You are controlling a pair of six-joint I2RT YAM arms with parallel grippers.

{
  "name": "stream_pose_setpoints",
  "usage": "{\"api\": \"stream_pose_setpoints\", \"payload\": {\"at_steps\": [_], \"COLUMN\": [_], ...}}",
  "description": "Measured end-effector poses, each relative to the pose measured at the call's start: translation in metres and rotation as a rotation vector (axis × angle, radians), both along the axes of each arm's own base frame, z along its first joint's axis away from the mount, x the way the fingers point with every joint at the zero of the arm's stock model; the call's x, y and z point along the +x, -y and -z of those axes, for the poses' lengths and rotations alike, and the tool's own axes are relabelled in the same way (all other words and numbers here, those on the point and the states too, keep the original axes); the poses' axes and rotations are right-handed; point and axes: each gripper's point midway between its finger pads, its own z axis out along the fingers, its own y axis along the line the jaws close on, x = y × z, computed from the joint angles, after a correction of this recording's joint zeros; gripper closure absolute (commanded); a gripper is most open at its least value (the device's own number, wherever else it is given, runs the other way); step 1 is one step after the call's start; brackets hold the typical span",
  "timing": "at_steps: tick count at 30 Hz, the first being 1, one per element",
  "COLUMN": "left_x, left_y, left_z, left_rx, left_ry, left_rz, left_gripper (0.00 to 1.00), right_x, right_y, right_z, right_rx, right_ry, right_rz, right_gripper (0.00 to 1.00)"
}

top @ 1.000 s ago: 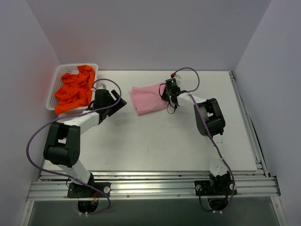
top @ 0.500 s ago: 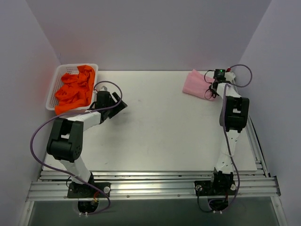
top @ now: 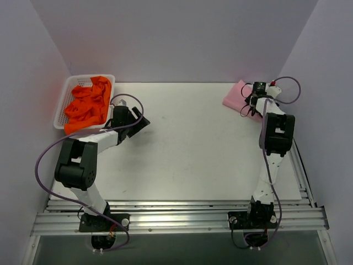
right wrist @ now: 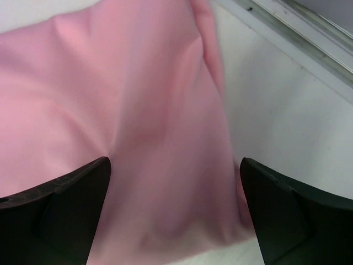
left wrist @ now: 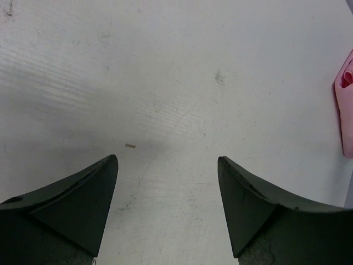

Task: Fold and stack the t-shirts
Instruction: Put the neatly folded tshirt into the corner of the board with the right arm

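Observation:
A folded light pink t-shirt [top: 236, 95] lies at the table's back right corner; the right wrist view shows the pink t-shirt [right wrist: 138, 110] filling most of the picture. My right gripper [top: 255, 102] hovers over its right part, jaws open wide, the cloth lying loose below them. Several bright orange t-shirts [top: 87, 106] are heaped in the white mesh basket [top: 65, 91] at the back left. My left gripper [top: 130, 119] stands open just right of the basket over bare table, nothing between its fingers. An edge of the pink shirt [left wrist: 346, 105] shows far right in the left wrist view.
A metal rail [top: 287, 132] runs along the table's right edge, close to the pink shirt. Purple cables loop off both arms. White walls close in the back and both sides. A small tan speck [left wrist: 130, 146] lies on the table by the left gripper.
My right gripper carried the pink t-shirt from the table's middle back to the back right corner, then opened and let it go. The left arm shifted only slightly.

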Motion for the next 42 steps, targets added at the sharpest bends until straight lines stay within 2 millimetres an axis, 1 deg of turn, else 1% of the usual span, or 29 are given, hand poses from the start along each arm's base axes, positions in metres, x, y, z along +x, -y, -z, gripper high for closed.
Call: {"api": "stream_pose_setpoints", "payload": {"at_steps": [2,4,5,6,7,9,11,13,14,16,17,19,20,22,24,25,26,28,29,31,36,38,40,42], "left_x": [0.000,0.001,0.001,0.001,0.001,-0.002,-0.006,-0.011,-0.015,-0.023,-0.029,-0.043,-0.052,-0.070,-0.088,-0.097,-0.106,-0.125,-0.134,-0.150,-0.180,-0.188,-0.192,-0.194], "left_y": [0.000,0.000,0.000,-0.001,-0.003,-0.005,-0.008,-0.008,-0.008,-0.005,-0.002,0.003,0.007,0.011,0.007,0.002,-0.003,-0.012,-0.016,-0.022,-0.024,-0.027,-0.031,-0.035], "left_z": [-0.005,-0.013,-0.017,-0.023,-0.030,-0.045,-0.062,-0.081,-0.094,-0.114,-0.123,-0.137,-0.142,-0.147,-0.143,-0.139,-0.134,-0.126,-0.123,-0.125,-0.148,-0.153,-0.154,-0.151], "left_rx": [0.002,0.009,0.014,0.017,0.022,0.030,0.041,0.049,0.055,0.065,0.071,0.089,0.098,0.115,0.140,0.156,0.171,0.201,0.211,0.225,0.210,0.208,0.216,0.240], "left_ry": [0.013,0.034,0.046,0.061,0.079,0.117,0.158,0.202,0.233,0.280,0.300,0.326,0.331,0.333,0.323,0.312,0.304,0.281,0.273,0.272,0.332,0.345,0.350,0.340], "left_rz": [0.004,0.010,0.010,0.010,0.008,0.003,-0.006,-0.012,-0.015,-0.022,-0.024,-0.032,-0.032,-0.030,-0.039,-0.048,-0.054,-0.061,-0.059,-0.058,-0.028,-0.022,-0.027,-0.025], "left_gripper": [0.18,0.18,0.18,0.18,0.18,0.17,0.17,0.17,0.17,0.17,0.17,0.17,0.17,0.17,0.18,0.18,0.18,0.18,0.18,0.18,0.18,0.18,0.18,0.18], "right_x": [-0.008,-0.015,-0.018,-0.021,-0.025,-0.040,-0.061,-0.089,-0.106,-0.137,-0.150,-0.175,-0.184,-0.202,-0.217,-0.229,-0.239,-0.257,-0.263,-0.271,-0.291,-0.296,-0.298,-0.298], "right_y": [-0.013,-0.030,-0.039,-0.045,-0.054,-0.070,-0.084,-0.092,-0.097,-0.107,-0.113,-0.133,-0.145,-0.169,-0.192,-0.207,-0.215,-0.234,-0.242,-0.258,-0.292,-0.298,-0.299,-0.297], "right_z": [-0.010,-0.035,-0.052,-0.072,-0.096,-0.144,-0.196,-0.241,-0.263,-0.287,-0.292,-0.291,-0.285,-0.265,-0.240,-0.223,-0.208,-0.189,-0.184,-0.183,-0.186,-0.187,-0.188,-0.188], "right_rx": [-0.026,-0.062,-0.079,-0.097,-0.113,-0.144,-0.166,-0.179,-0.181,-0.175,-0.169,-0.149,-0.135,-0.112,-0.094,-0.084,-0.079,-0.066,-0.059,-0.046,-0.033,-0.033,-0.042,-0.052], "right_ry": [-0.008,0.002,0.019,0.045,0.081,0.155,0.249,0.340,0.393,0.463,0.487,0.512,0.509,0.484,0.447,0.427,0.403,0.368,0.358,0.358,0.377,0.383,0.387,0.385], "right_rz": [-0.020,-0.048,-0.060,-0.063,-0.077,-0.092,-0.099,-0.095,-0.096,-0.116,-0.135,-0.199,-0.240,-0.323,-0.409,-0.467,-0.510,-0.599,-0.631,-0.686,-0.791,-0.812,-0.807,-0.800], "right_gripper": [0.00,0.00,0.00,0.00,0.00,0.00,0.00,0.00,0.00,0.00,0.00,0.00,0.00,0.00,0.00,0.00,0.00,0.00,0.00,0.00,0.00,0.00,0.00,0.00]}}
